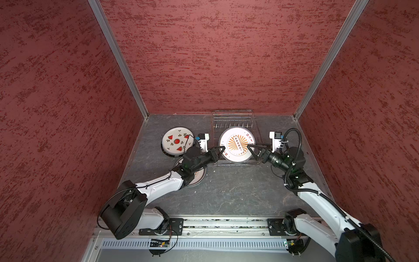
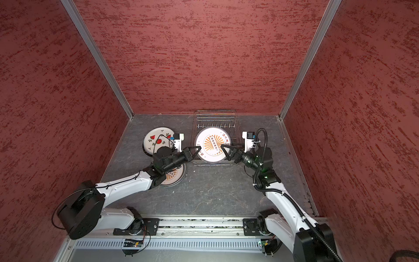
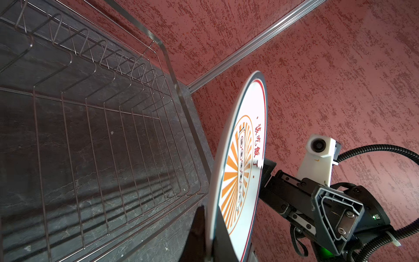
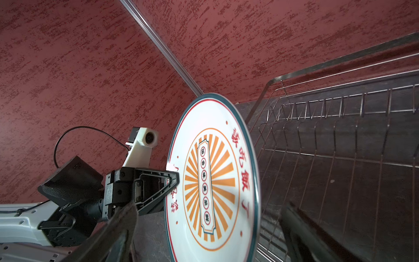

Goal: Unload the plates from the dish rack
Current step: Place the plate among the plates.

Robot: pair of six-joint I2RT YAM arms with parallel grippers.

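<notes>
A white plate [image 1: 237, 145] [image 2: 213, 145] with an orange sunburst and red characters hangs face-up over the front of the silver wire dish rack [image 1: 233, 113] [image 2: 215, 112]. My left gripper [image 1: 223, 148] [image 2: 199, 148] [image 3: 210, 226] is shut on its left rim. My right gripper [image 1: 249, 147] [image 2: 223, 147] [image 4: 213, 226] stands open, one finger on each side of the plate's right rim without pinching it. Both wrist views show the plate [image 3: 240, 158] [image 4: 215, 181] at a slant above the rack's [image 3: 90, 113] [image 4: 340, 147] bare prongs.
A watermelon-printed plate [image 1: 178, 141] [image 2: 158, 139] lies on the grey table left of the rack. Another sunburst plate [image 1: 197, 175] [image 2: 174, 175] lies under my left forearm. Red walls close in on three sides, and the rack stands against the back wall.
</notes>
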